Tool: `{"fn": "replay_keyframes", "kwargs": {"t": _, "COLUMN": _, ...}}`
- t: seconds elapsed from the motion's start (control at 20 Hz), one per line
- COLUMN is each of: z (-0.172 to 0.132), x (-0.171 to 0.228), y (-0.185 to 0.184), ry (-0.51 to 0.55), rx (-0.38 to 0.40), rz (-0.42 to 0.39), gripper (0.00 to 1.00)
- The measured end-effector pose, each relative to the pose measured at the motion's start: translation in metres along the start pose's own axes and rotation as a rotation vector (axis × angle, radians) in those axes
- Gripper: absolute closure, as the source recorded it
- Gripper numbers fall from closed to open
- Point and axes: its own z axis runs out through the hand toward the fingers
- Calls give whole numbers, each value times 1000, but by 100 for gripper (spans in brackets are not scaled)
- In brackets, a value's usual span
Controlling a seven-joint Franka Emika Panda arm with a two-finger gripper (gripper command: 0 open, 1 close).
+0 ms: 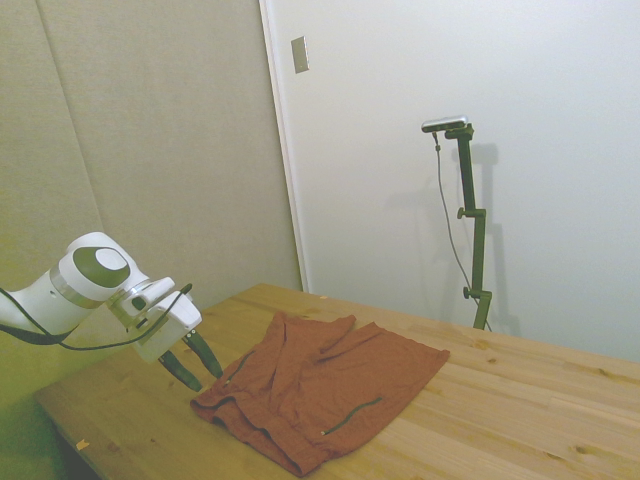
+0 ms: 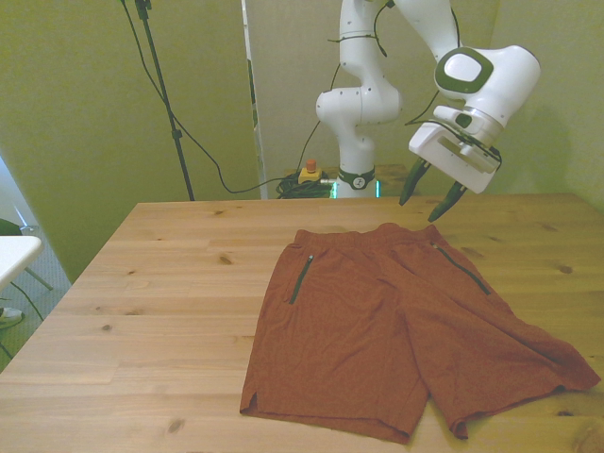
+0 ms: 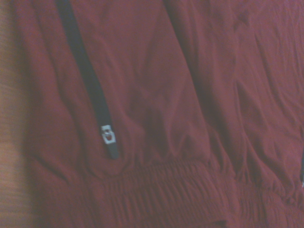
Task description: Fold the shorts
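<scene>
Front view: we see the gripper tilted, fingers apart and empty — hovering at about one o'clock above the flat shorts on the table.

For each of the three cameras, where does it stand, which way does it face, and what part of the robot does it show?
Side view: stands off one side of the table, looks across it; the arm enters from the picture's left, its open end effector tilted above the shorts.
Front view: faces the robot's base across the table; most of the arm visible, end effector above the waistband, toward the front view's right.
Wrist view: close on the shorts, showing a dark zipper and the gathered waistband; no robot parts.
Shared: all three views show the shorts.
</scene>
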Motion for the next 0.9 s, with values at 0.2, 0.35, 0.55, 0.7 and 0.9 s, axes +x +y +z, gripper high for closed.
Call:
{"fn": "replay_keyframes", "kwargs": {"t": 0.2, "z": 2, "x": -17, "y": -30, "ry": -9, "rx": 15, "rz": -51, "gripper": 0}}
{"fn": "replay_keyframes", "kwargs": {"t": 0.35, "z": -1, "x": -20, "y": -39, "ry": -1, "rx": 18, "rz": -68, "gripper": 0}}
{"fn": "replay_keyframes", "kwargs": {"t": 0.55, "z": 11, "x": -22, "y": -40, "ry": 6, "rx": -43, "rz": -75, "gripper": 0}}
{"fn": "replay_keyframes", "kwargs": {"t": 0.7, "z": 21, "x": -22, "y": -42, "ry": 13, "rx": -68, "rz": -77, "gripper": 0}}
{"fn": "replay_keyframes", "kwargs": {"t": 0.9, "z": 30, "x": -15, "y": -41, "ry": 32, "rx": -102, "rz": -80, "gripper": 100}}
